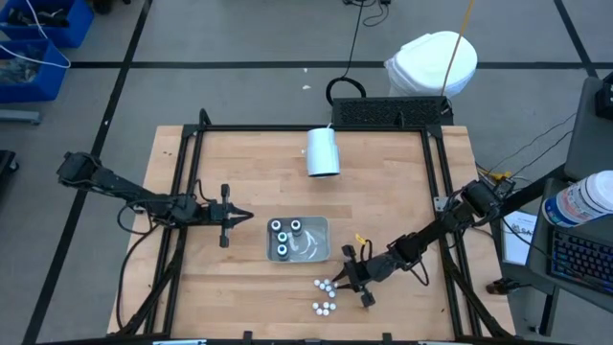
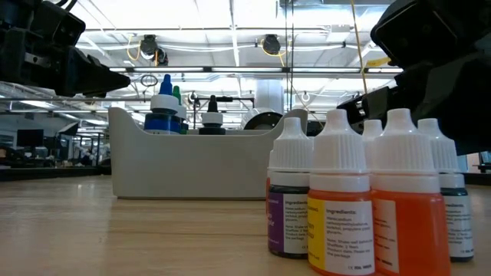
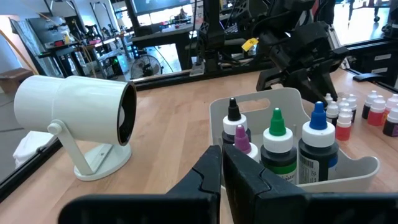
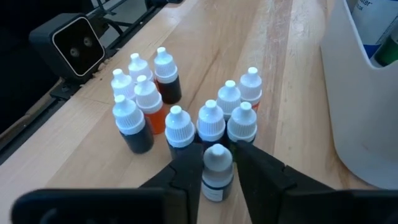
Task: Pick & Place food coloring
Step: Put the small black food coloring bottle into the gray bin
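Several tiny white-capped food coloring bottles (image 4: 149,106) stand upright in two clusters on the wooden table (image 1: 239,172), near its front edge (image 1: 326,295). One of them (image 4: 217,171) sits between the fingers of my right gripper (image 4: 217,167), which is shut on it. Four wider bottles (image 3: 277,146) stand in the grey tray (image 1: 321,222). My left gripper (image 1: 247,216) hovers shut and holds nothing, left of the tray, pointing level at it. My right gripper pinches one small dark-filled bottle between its two fingers, at the cap and shoulder (image 4: 217,158). The fingers come slanting down from the table's right side. The bottle stays roughly upright beside its cluster; whether its base is off the table I cannot tell.
A large white lamp stands at the table's far middle. The tray's wall (image 4: 367,93) stands close beside the right gripper. A black frame borders the table; a small camera (image 4: 78,43) sits at the near edge.
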